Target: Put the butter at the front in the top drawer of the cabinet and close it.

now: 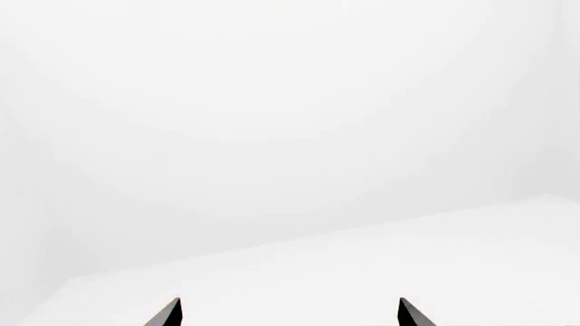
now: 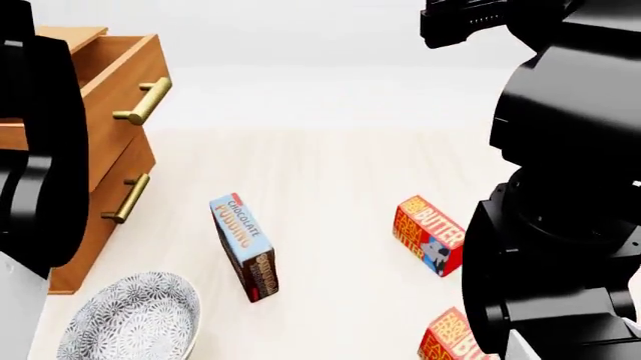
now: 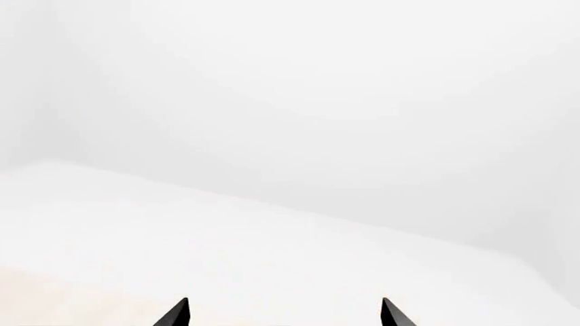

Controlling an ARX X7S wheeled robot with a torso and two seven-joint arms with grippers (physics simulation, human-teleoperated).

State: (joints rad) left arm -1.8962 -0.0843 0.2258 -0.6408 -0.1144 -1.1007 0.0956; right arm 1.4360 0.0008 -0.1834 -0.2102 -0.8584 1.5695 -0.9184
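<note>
**Entry: reach for the front butter, both tools idle and spread**

- Left tool (image 1: 288,314): in its wrist view I see only two dark fingertips (image 1: 167,314), set well apart, nothing between them. It looks at blank white surroundings, no task item in sight.
- Right tool (image 3: 282,314): same picture, tips apart and empty, aimed over the pale bench (image 3: 54,299) edge into white.
- Butter, front box (image 2: 452,337): red-orange, at the bottom edge of the head view, partly hidden by my right arm. I take this nearest box as the one the task means.
- Butter, second box (image 2: 428,234): lies further out on the bench; leave it.
- Chocolate pudding box (image 2: 245,247): standing on a long edge, mid-bench, well apart from both butters.
- Patterned bowl (image 2: 130,316): near the cabinet's foot.
- Cabinet (image 2: 95,225): at the left; top drawer (image 2: 125,75) already pulled out, brass handle (image 2: 143,100) showing.

Handling note: I would use the right arm, tilt its wrist down until the box enters that camera, then descend with fingertips straddling the narrow sides. Check the lettering before closing, as the boxes look identical.
</note>
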